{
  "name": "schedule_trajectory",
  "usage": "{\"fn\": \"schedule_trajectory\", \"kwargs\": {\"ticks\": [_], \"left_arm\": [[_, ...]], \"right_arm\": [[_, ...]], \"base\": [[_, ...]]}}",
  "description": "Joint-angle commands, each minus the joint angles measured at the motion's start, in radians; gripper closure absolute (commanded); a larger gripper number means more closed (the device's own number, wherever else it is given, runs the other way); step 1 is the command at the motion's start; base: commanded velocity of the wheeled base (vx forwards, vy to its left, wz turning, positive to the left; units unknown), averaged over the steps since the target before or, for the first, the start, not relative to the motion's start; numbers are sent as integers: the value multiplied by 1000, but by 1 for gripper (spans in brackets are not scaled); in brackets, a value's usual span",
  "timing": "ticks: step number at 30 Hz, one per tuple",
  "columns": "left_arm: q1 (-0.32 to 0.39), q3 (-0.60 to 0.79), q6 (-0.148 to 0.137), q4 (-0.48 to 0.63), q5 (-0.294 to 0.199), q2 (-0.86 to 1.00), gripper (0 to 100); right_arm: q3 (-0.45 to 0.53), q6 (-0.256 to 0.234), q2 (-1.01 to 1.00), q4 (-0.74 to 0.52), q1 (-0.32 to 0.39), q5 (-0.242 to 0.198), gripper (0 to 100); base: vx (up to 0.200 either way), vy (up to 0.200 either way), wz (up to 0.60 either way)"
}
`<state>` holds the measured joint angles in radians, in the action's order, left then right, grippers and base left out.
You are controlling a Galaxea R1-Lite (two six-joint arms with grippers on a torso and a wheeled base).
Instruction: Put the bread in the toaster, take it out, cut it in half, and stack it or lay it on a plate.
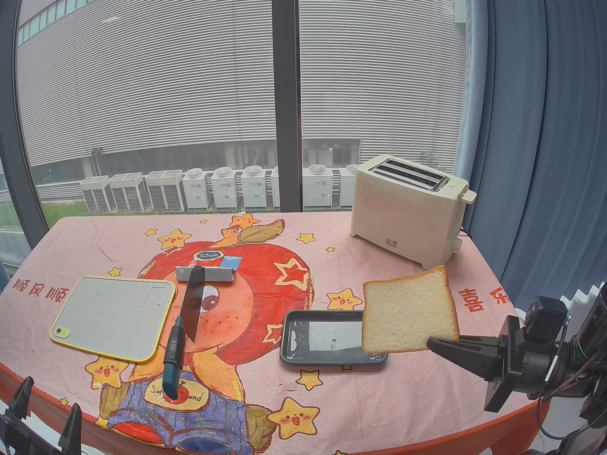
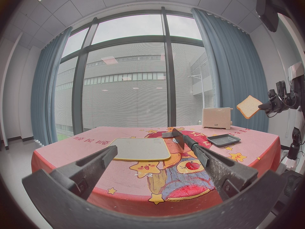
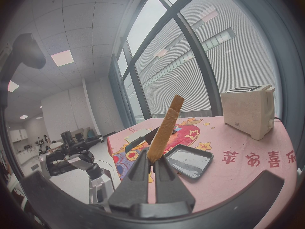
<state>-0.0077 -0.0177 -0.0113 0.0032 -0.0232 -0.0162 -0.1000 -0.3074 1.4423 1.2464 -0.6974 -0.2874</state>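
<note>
The right gripper (image 1: 435, 344) pinches the bread (image 1: 408, 311) by a corner, in the air by the right end of the plate (image 1: 291, 349), near the toaster (image 1: 404, 213). Its wrist view shows the slice edge-on. The left gripper (image 2: 152, 148) gapes, holding nothing. Red letters mark the cloth (image 1: 379, 399).

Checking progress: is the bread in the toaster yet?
Out. The right gripper holds the bread in the air; the toaster slots look empty.

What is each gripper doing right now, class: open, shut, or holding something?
Left gripper: open, holding nothing.
Right gripper: shut on the bread slice, held up above the table.
</note>
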Motion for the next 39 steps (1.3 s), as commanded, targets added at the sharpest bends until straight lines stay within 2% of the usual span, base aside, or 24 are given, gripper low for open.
{"fn": "schedule_trajectory", "kwargs": {"ticks": [1,4,8,16,21,28,32,39], "left_arm": [[0,18,1,0,0,16,0],[0,18,1,0,0,16,0],[0,18,1,0,0,16,0],[0,18,1,0,0,16,0],[0,18,1,0,0,16,0],[0,18,1,0,0,16,0],[0,18,1,0,0,16,0],[0,18,-1,0,0,16,0]], "right_arm": [[3,24,23,1,12,11,100],[11,56,23,7,16,16,100],[2,74,23,13,29,16,100],[11,87,21,16,36,14,100],[31,143,9,18,41,14,100],[26,149,7,18,82,13,100],[16,151,12,18,133,10,100],[5,192,18,18,182,-7,100]], "base": [[0,0,0],[0,0,0],[0,0,0],[0,0,0],[0,0,0],[0,0,0],[0,0,0],[0,0,0]]}}
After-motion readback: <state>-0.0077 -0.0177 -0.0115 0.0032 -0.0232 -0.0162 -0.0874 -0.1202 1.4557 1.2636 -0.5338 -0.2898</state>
